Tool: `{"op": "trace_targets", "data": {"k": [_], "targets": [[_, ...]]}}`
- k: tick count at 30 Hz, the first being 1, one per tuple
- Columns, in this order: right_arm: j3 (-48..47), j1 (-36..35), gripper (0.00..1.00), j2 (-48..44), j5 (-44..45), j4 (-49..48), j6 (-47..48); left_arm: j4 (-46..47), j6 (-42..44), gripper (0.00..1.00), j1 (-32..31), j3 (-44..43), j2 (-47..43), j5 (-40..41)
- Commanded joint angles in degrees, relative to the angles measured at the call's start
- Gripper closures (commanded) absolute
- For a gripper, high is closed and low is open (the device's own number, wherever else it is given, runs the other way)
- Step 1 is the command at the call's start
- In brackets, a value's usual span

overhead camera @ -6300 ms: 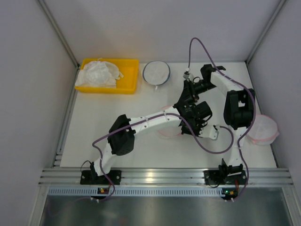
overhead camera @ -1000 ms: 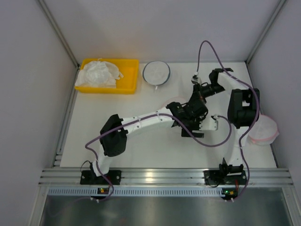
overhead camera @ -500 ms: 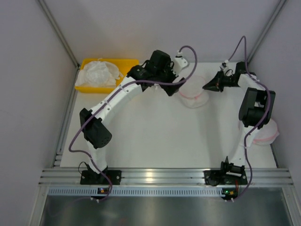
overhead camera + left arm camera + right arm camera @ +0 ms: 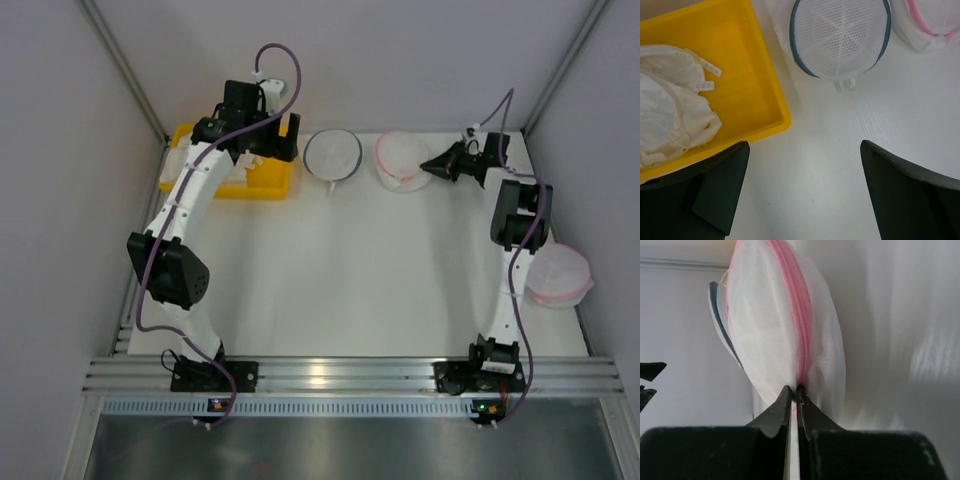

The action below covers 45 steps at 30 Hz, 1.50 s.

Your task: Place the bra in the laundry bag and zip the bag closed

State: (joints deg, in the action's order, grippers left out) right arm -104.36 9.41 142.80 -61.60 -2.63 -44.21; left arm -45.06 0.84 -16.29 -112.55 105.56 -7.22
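The left gripper (image 4: 815,192) hangs with its jaws spread wide and nothing between them, over the bare table just beside the near right corner of the yellow tray (image 4: 757,70). The right gripper (image 4: 794,390) is pinched tight on the pink rim of the laundry bag (image 4: 770,335), which sits at the far edge of the table, right of centre (in the right wrist view the fingertips meet on the zip line).

Another bra (image 4: 665,112) lies crumpled in the left part of the tray, its hook tabs showing, untouched and outside the bag. The job looks to be at its last step, the right arm setting the filled bag aside at the far edge. Next, the right gripper would need to open and let go of the bag.

The stretch of zip in view looks closed; whether the mouth gapes elsewhere cannot be told. A grey-blue rimmed bag (image 4: 840,35) sits between tray and laundry bag. A second pink-rimmed bag (image 4: 555,278) lies at the table's right edge.

No brand, label or legible writing shows.
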Motion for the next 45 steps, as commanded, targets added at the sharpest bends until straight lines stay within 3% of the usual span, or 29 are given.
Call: {"op": "trace_targets", "data": {"k": [1,4,7,8,11,14,16,19,22,25,28,35,45], "targets": [[-5.32,-2.72,1.0,2.64,0.52,-12.11,-6.15,-2.04,0.12,0.02,-0.93,0.67,-4.13,0.54],[-7.79,-3.95,0.99,4.15,0.17,-12.57,-6.77,-2.66,0.39,0.02,-0.49,1.11,-3.7,1.42],[-7.88,-4.66,0.76,3.28,-0.36,-12.57,-6.51,-3.19,0.04,0.02,-0.14,2.07,-3.6,0.72],[-7.79,-4.66,0.6,2.75,-0.53,-11.7,-5.81,-3.45,-0.14,0.02,-0.05,2.16,-3.6,0.37],[-7.18,-3.96,0.28,-1.2,0.08,-6.53,0.05,-3.72,-0.66,0.02,0.3,1.9,-2.73,-1.12],[-6.91,-2.12,0.08,-6.38,1.13,2.35,7.87,-3.63,-0.67,0.02,1.26,1.11,-1.5,-3.58],[-6.74,-0.28,0.0,-10.5,1.84,11.05,12.1,-3.63,-2.42,0.02,2.22,0.58,-0.36,-5.77],[-5.51,1.74,0.01,-16.3,2.97,23.66,21.68,-3.72,-2.34,0.02,3.28,-0.47,1.58,-7.89],[-4.55,2.54,0.01,-22.19,6.48,37.9,38.25,-3.72,-2.77,0.02,3.73,-2.31,3.68,-8.6],[-1.04,2.19,0.01,-28.77,8.86,44.71,46.02,-3.72,-3.13,0.02,3.81,-3.81,4.74,-10.61],[8.34,1.23,0.01,-35.63,11.58,51.22,54.81,-3.72,-3.82,0.02,3.81,-3.29,4.74,-12.2],[26.72,-2.55,0.01,-49.36,14.32,49.84,58.97,-3.63,-4.71,0.02,3.81,5.93,0.71,-12.9],[35.63,-6.85,0.01,-55.09,16.25,46.76,57.22,-1.35,-5.24,0.02,3.73,14.38,-4.48,-13.43]]}}
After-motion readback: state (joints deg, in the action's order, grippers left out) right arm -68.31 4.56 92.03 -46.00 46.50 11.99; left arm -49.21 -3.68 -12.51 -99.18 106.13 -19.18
